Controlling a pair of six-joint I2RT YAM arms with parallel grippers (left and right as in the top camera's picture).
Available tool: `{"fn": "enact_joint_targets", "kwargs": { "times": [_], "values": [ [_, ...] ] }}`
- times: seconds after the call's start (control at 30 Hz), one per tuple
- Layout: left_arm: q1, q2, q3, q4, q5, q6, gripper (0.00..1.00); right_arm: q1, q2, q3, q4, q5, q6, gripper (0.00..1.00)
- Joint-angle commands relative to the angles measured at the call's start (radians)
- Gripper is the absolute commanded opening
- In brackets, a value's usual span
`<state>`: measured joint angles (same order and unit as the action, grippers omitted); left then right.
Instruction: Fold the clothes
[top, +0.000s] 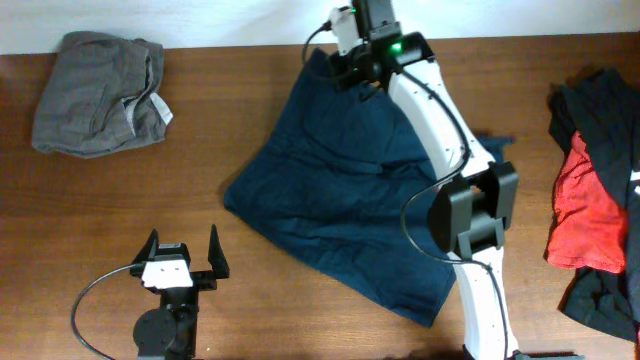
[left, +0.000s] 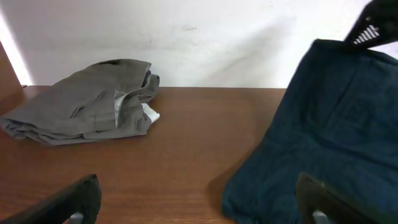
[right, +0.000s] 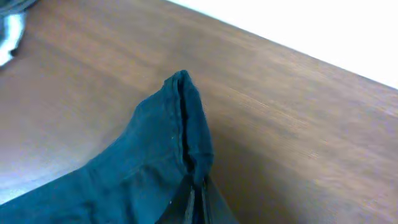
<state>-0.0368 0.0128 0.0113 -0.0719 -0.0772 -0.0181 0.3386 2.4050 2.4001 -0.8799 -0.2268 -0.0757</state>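
Note:
A large dark navy-blue garment (top: 340, 190) lies spread and wrinkled across the middle of the wooden table (top: 200, 150). My right gripper (top: 355, 72) is at its far edge, shut on a fold of the navy fabric (right: 186, 124), which it holds lifted. The navy garment also fills the right of the left wrist view (left: 329, 137). A folded grey-olive garment (top: 98, 92) lies at the far left (left: 87, 102). A red and black pile (top: 598, 200) sits at the right edge. My left gripper (top: 180, 262) is open and empty near the front left (left: 199, 202).
The right arm (top: 470, 200) reaches over the navy garment from the front. A white wall (left: 199, 37) stands behind the table's far edge. A black cable (top: 95, 295) loops beside the left arm's base.

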Motion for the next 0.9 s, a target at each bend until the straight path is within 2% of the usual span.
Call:
{"fn": "enact_joint_targets", "kwargs": {
  "times": [0.0, 0.2, 0.4, 0.6, 0.87],
  "values": [
    [0.005, -0.007, -0.002, -0.005, 0.010, 0.019, 0.99, 0.049, -0.037, 0.037, -0.016, -0.043, -0.045, 0.04],
    [0.005, -0.007, -0.002, -0.005, 0.010, 0.019, 0.99, 0.116, -0.037, 0.093, -0.034, -0.053, -0.133, 0.04],
    [0.005, -0.007, -0.002, -0.005, 0.010, 0.019, 0.99, 0.184, -0.037, 0.114, -0.090, -0.044, -0.127, 0.04],
    [0.005, -0.007, -0.002, -0.005, 0.010, 0.019, 0.99, 0.233, -0.037, 0.114, -0.128, 0.113, -0.034, 0.04],
    [0.005, -0.007, -0.002, -0.005, 0.010, 0.019, 0.99, 0.290, -0.037, 0.114, -0.253, 0.111, 0.175, 0.04]
  ]
}}
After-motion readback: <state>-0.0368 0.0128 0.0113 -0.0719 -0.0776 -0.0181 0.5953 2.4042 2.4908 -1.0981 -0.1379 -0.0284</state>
